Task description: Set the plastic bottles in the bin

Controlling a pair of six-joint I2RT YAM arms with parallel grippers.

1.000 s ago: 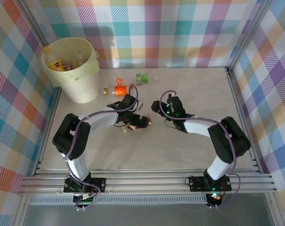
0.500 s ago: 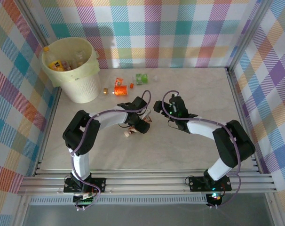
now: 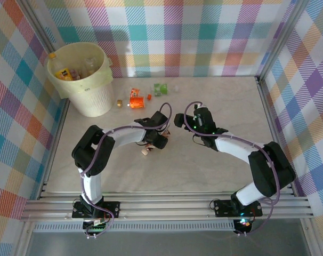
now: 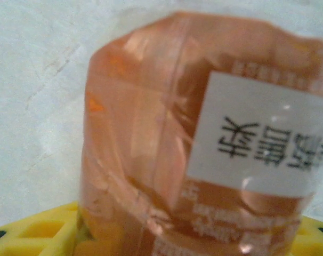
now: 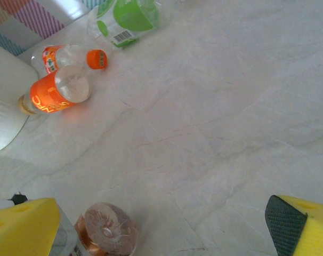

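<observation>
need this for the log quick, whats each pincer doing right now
Left pincer: around an orange-brown bottle, cannot tell if it is clamped.
Right pincer: open, holding nothing.

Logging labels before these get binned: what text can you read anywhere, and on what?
Nothing reads clearly.
Copper-orange bottle, white patch: large dark Chinese characters, sideways, blurred; small print below unreadable.
Orange-label bottle: white lettering, too small.
Green-label bottle: barcode, digits too small.
</observation>
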